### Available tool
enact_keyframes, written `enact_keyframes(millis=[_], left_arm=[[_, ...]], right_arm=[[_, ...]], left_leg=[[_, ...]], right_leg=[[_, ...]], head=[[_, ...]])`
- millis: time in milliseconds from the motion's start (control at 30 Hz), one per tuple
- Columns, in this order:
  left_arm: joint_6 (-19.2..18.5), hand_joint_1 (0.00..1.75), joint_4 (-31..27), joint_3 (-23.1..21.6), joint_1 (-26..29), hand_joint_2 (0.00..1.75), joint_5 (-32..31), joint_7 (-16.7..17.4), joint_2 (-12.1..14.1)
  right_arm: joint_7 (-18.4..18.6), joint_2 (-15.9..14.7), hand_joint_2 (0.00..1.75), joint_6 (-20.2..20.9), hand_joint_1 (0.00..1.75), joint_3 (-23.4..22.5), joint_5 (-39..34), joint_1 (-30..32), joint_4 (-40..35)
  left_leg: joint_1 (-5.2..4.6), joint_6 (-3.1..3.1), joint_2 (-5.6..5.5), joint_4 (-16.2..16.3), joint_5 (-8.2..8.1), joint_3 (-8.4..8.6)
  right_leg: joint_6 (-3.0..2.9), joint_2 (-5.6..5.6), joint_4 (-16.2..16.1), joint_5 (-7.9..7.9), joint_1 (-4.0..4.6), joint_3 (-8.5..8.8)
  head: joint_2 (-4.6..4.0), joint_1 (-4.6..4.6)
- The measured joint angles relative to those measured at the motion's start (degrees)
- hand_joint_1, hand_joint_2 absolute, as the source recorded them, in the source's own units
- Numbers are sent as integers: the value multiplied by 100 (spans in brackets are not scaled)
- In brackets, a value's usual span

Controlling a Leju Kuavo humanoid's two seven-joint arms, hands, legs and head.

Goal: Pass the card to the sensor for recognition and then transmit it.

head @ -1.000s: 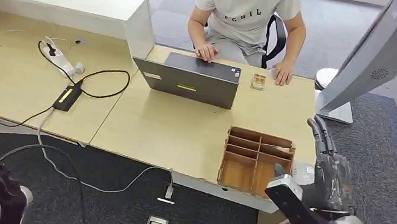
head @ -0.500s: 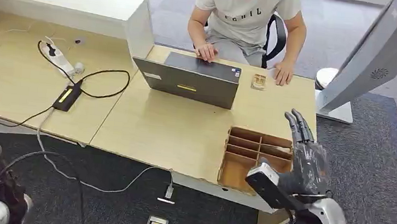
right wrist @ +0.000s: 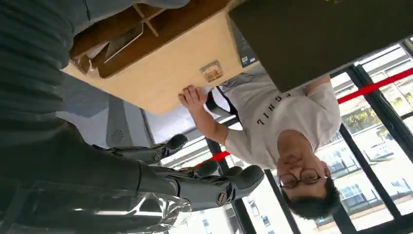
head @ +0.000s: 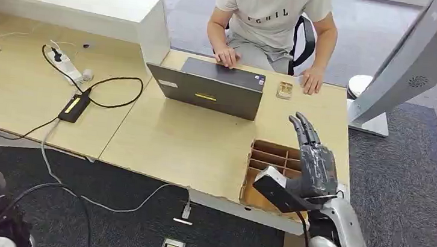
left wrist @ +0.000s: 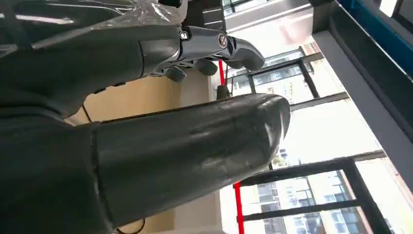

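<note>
The right hand (head: 312,163), fingers straight and apart and holding nothing, hovers over the divided wooden box (head: 271,174) at the worktop's (head: 190,145) near right corner, where the card presumably lies unseen, so it should descend slowly, centred over one compartment.

From my seat at the controls, the right hand (head: 312,163) hangs over the divided wooden tray (head: 265,179), which sits on the table (head: 184,138) at its near edge. Beyond the hand and to its left stands the laptop (head: 210,87); a small card-like piece (head: 284,90) lies straight ahead of the fingertips, near the far edge. A person (head: 271,19) sits behind that edge. Far left of the hand lie a power strip (head: 64,66) and an adapter (head: 74,107).
</note>
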Motion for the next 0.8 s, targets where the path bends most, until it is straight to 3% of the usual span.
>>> enact_keyframes(millis=[267,400,433,500,667,733,800], left_arm=[[0,0,-330,194,103,0,-203,-22,-184],[0,0,-507,326,143,0,-260,-5,-284],[0,0,-546,354,157,0,-275,13,-306],[0,0,-605,416,176,0,-286,28,-343],[0,0,-730,464,204,0,-358,61,-411],[0,0,-763,481,209,0,-391,72,-431],[0,0,-793,485,215,0,-420,79,-453]], right_arm=[[-18,142,175,44,0,230,63,-140,605],[-50,243,175,125,24,315,210,-165,896],[-55,269,175,125,47,326,243,-171,962],[-61,328,175,125,68,357,282,-182,1109],[-61,446,175,29,51,405,378,-248,1406],[-52,479,175,-127,31,405,424,-306,1557],[-35,490,175,-395,31,372,461,-372,1663]], left_leg=[[0,0,-1,0,0,-1],[1,0,-2,0,0,-2],[0,0,-1,0,0,-2],[1,0,-1,0,0,-1],[0,-1,-1,0,1,2],[0,-1,0,0,2,5],[0,-1,-1,1,2,4]], right_leg=[[0,-3,0,-1,0,-1],[0,-3,0,-1,0,0],[0,-3,0,-1,0,-1],[0,-3,1,-1,0,0],[-1,-3,1,0,0,0],[0,-3,1,0,0,0],[0,-3,1,0,0,0]], head=[[0,0],[0,0],[0,0],[0,0],[0,0],[0,0],[0,2]])
